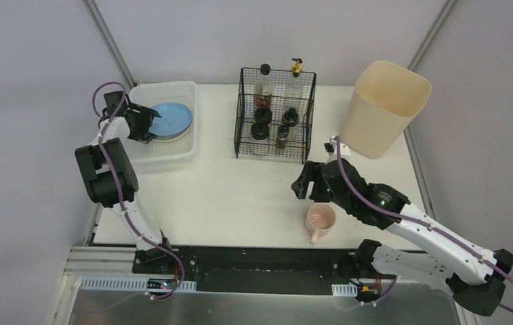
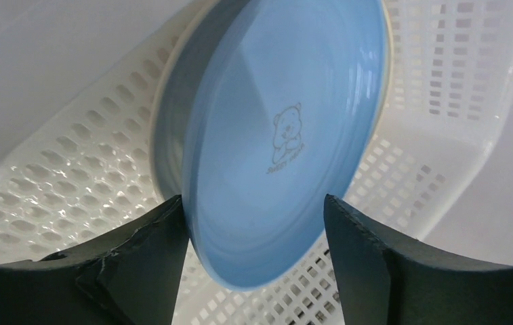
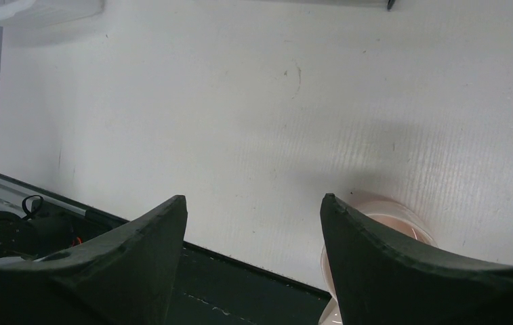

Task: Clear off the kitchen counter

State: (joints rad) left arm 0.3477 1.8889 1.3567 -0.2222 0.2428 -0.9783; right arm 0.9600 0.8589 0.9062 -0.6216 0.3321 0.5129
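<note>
Now | left fingers [image 2: 138, 261] apart, facing blue plate [image 2: 274, 135] | right fingers [image 3: 389, 264] apart above kitchen counter [image 3: 240, 101], beside pink cup [image 1: 320, 219]

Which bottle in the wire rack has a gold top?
The clear bottle at the wire rack's back right corner; every other bottle top there is black.

The blue plate [image 2: 267, 88] carries a faint bear outline [image 2: 287, 130] with a short line of lettering beneath it — too small to read. Labels on the bottles [image 1: 263, 91] in the wire rack [image 1: 242, 128] are blurred — nothing legible.
</note>
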